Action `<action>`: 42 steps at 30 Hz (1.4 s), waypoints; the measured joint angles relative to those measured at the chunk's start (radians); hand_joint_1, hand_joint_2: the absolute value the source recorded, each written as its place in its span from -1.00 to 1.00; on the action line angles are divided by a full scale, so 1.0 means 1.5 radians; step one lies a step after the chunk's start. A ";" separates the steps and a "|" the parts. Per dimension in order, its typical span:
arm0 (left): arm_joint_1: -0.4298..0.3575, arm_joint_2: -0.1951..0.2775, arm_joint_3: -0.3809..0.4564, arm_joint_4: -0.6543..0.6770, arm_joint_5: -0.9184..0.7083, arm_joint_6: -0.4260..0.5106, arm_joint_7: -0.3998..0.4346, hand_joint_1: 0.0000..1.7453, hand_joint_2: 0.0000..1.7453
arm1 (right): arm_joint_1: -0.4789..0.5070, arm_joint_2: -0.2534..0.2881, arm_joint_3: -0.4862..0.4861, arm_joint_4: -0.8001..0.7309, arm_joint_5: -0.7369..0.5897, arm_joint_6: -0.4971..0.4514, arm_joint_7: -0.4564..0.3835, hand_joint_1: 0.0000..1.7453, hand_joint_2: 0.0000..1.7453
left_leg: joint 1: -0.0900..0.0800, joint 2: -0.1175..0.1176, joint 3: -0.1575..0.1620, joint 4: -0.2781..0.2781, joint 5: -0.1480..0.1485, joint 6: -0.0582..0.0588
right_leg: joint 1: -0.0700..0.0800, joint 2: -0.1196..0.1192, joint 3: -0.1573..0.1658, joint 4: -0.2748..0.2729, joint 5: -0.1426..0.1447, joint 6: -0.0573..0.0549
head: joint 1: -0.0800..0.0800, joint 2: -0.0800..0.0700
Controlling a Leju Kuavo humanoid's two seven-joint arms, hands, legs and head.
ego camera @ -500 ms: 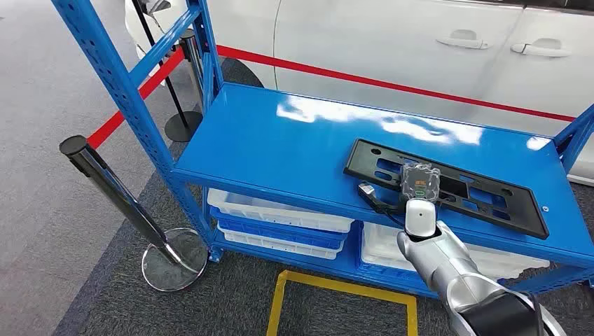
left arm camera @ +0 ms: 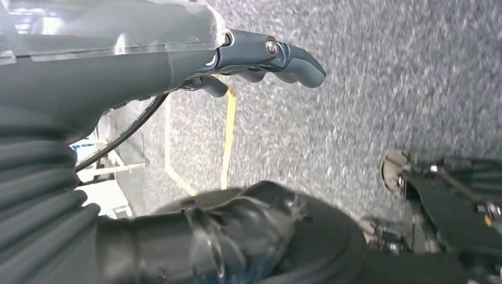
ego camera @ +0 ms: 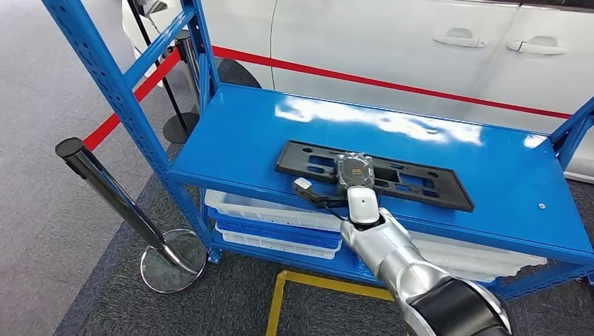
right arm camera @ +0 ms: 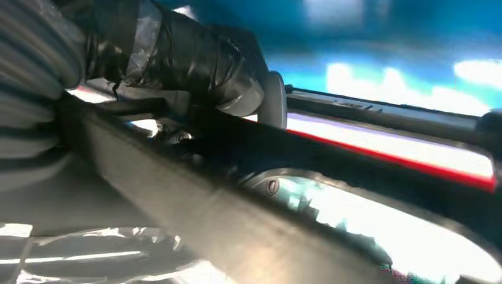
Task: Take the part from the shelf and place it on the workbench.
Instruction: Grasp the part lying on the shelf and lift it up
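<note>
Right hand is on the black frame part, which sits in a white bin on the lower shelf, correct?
Not quite. The head view shows the black frame part held over the blue top shelf, not in a white bin below. The right hand is on it.

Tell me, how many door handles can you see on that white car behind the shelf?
2: one door handle sits on the white car above the blue shelf's right half, the other handle further right, near the picture's edge. More may lie outside the picture.

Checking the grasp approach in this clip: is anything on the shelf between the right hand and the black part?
Nothing visible does. The right hand is already at the black part, which it holds tilted up over the blue shelf.
</note>
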 joint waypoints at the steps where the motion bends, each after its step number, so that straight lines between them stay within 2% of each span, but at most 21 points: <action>1: 0.000 0.000 0.000 0.000 -0.003 0.004 -0.002 -1.00 1.00 | -0.002 0.006 0.001 0.000 -0.003 -0.022 -0.010 1.00 1.00 | 0.000 -0.002 -0.001 0.000 0.000 0.000 | 0.000 -0.002 0.000 0.000 0.000 0.000 | 0.000 0.000; 9: 0.003 0.002 0.001 0.000 -0.017 0.018 -0.008 -1.00 1.00 | -0.009 0.012 0.016 -0.047 0.005 -0.133 -0.040 1.00 1.00 | -0.005 -0.004 -0.005 0.003 -0.002 0.003 | -0.004 -0.003 -0.002 -0.003 0.000 0.002 | 0.000 0.000; 13: 0.005 0.003 -0.004 0.000 -0.042 -0.004 -0.008 -1.00 1.00 | 0.063 -0.051 0.020 -0.210 0.029 -0.157 -0.029 1.00 1.00 | -0.003 -0.009 -0.003 -0.002 0.002 0.012 | -0.007 -0.007 0.002 -0.004 -0.003 0.009 | 0.000 0.000; 15: 0.007 0.003 -0.009 0.000 -0.048 -0.008 -0.012 -1.00 1.00 | 0.110 -0.100 0.020 -0.300 0.030 -0.159 -0.030 1.00 1.00 | 0.000 -0.012 0.000 -0.012 0.007 0.018 | -0.007 -0.007 -0.013 0.031 -0.030 0.011 | 0.000 0.000; 17: 0.010 0.003 -0.011 0.000 -0.050 -0.008 -0.014 -1.00 1.00 | 0.151 -0.145 0.020 -0.368 0.035 -0.159 -0.033 1.00 1.00 | 0.000 -0.012 -0.001 -0.014 0.009 0.021 | -0.007 -0.004 -0.059 0.116 -0.073 0.012 | 0.001 0.000; 18: 0.012 0.003 -0.012 0.000 -0.050 -0.008 -0.015 -1.00 1.00 | 0.167 -0.162 0.020 -0.395 0.042 -0.159 -0.034 1.00 1.00 | 0.000 -0.011 -0.002 -0.013 0.008 0.021 | -0.007 -0.003 -0.084 0.159 -0.087 0.013 | 0.001 0.000; 19: 0.013 0.003 -0.012 0.000 -0.050 -0.008 -0.013 -1.00 1.00 | 0.180 -0.175 0.019 -0.414 0.052 -0.159 -0.034 1.00 1.00 | 0.000 -0.009 -0.004 -0.011 0.008 0.021 | -0.008 -0.003 -0.101 0.184 -0.087 0.014 | 0.000 0.000; 20: 0.013 0.003 -0.012 0.000 -0.050 -0.008 -0.010 -1.00 1.00 | 0.188 -0.185 0.019 -0.428 0.061 -0.159 -0.031 1.00 1.00 | 0.000 -0.006 -0.005 -0.010 0.007 0.020 | -0.008 -0.003 -0.107 0.183 -0.072 0.014 | 0.001 0.000; 21: 0.012 0.003 -0.012 0.000 -0.050 -0.008 -0.006 -1.00 1.00 | 0.192 -0.192 0.019 -0.439 0.068 -0.159 -0.025 1.00 1.00 | 0.000 -0.004 -0.007 -0.007 0.007 0.018 | -0.010 -0.003 -0.099 0.157 -0.046 0.015 | 0.000 0.000; 23: 0.010 0.003 -0.012 0.000 -0.050 -0.008 0.003 -1.00 1.00 | 0.193 -0.203 0.021 -0.456 0.075 -0.159 -0.008 1.00 1.00 | 0.000 -0.003 -0.011 0.001 0.005 0.013 | -0.011 -0.003 -0.063 0.072 0.002 0.016 | 0.000 0.000; 24: 0.008 0.003 -0.012 0.000 -0.050 -0.008 0.006 -1.00 1.00 | 0.192 -0.208 0.025 -0.464 0.076 -0.159 0.005 1.00 1.00 | -0.001 -0.004 -0.013 0.004 0.005 0.010 | -0.011 -0.002 -0.050 0.045 0.015 0.015 | 0.000 0.000; 25: 0.008 0.003 -0.012 0.000 -0.050 -0.008 0.009 -1.00 1.00 | 0.190 -0.214 0.031 -0.471 0.077 -0.159 0.020 1.00 1.00 | -0.002 -0.005 -0.016 0.006 0.006 0.005 | -0.009 0.000 -0.045 0.031 0.019 0.012 | 0.000 0.000; 28: 0.008 0.003 -0.011 0.000 -0.042 -0.002 0.017 -1.00 1.00 | 0.173 -0.227 0.072 -0.485 0.077 -0.159 0.066 1.00 1.00 | -0.003 -0.007 -0.024 0.008 0.013 -0.009 | -0.008 0.000 -0.055 0.031 0.026 -0.002 | 0.000 0.000; 30: 0.008 0.003 -0.009 0.000 -0.032 0.003 0.022 -1.00 1.00 | 0.155 -0.222 0.102 -0.486 0.077 -0.159 0.068 1.00 1.00 | -0.002 -0.006 -0.038 0.034 -0.013 -0.017 | -0.010 0.000 -0.065 0.030 0.037 -0.016 | 0.000 0.000; 33: 0.005 0.003 -0.001 0.000 -0.021 0.010 0.023 -1.00 1.00 | 0.117 -0.176 0.132 -0.458 0.077 -0.158 0.048 1.00 1.00 | -0.001 -0.005 -0.082 0.156 -0.092 -0.024 | -0.005 0.003 -0.087 0.032 0.052 -0.028 | -0.001 0.000; 34: 0.003 0.003 0.001 0.000 -0.020 0.011 0.022 -1.00 1.00 | 0.102 -0.154 0.139 -0.441 0.075 -0.158 0.041 1.00 1.00 | -0.001 -0.005 -0.090 0.188 -0.105 -0.024 | -0.002 0.004 -0.095 0.034 0.057 -0.030 | -0.001 0.000; 35: 0.002 0.003 0.003 0.000 -0.022 0.010 0.022 -1.00 1.00 | 0.089 -0.131 0.144 -0.423 0.073 -0.158 0.035 1.00 1.00 | -0.001 -0.005 -0.086 0.196 -0.106 -0.023 | 0.000 0.005 -0.102 0.036 0.061 -0.031 | -0.001 0.000; 36: 0.001 0.003 0.004 0.000 -0.026 0.008 0.023 -1.00 1.00 | 0.077 -0.112 0.147 -0.408 0.071 -0.158 0.031 1.00 1.00 | -0.002 -0.005 -0.069 0.177 -0.095 -0.020 | 0.003 0.004 -0.108 0.038 0.065 -0.031 | -0.001 0.000; 38: 0.000 0.004 0.004 0.000 -0.035 0.003 0.026 -1.00 1.00 | 0.058 -0.081 0.148 -0.389 0.069 -0.158 0.028 1.00 1.00 | -0.006 -0.005 -0.006 0.083 -0.069 -0.007 | 0.008 0.001 -0.118 0.041 0.072 -0.031 | -0.001 0.000; 40: 0.000 0.004 0.003 0.000 -0.043 0.000 0.029 -1.00 1.00 | 0.047 -0.062 0.148 -0.381 0.066 -0.158 0.027 1.00 1.00 | -0.011 -0.004 0.037 0.014 -0.051 0.003 | 0.008 -0.004 -0.121 0.040 0.079 -0.027 | -0.001 0.000; 42: 0.001 0.004 0.003 0.000 -0.050 0.000 0.026 -1.00 1.00 | 0.043 -0.051 0.148 -0.378 0.060 -0.158 0.020 1.00 1.00 | -0.016 -0.004 0.042 0.001 -0.040 0.006 | 0.006 -0.007 -0.121 0.035 0.089 -0.020 | -0.001 0.000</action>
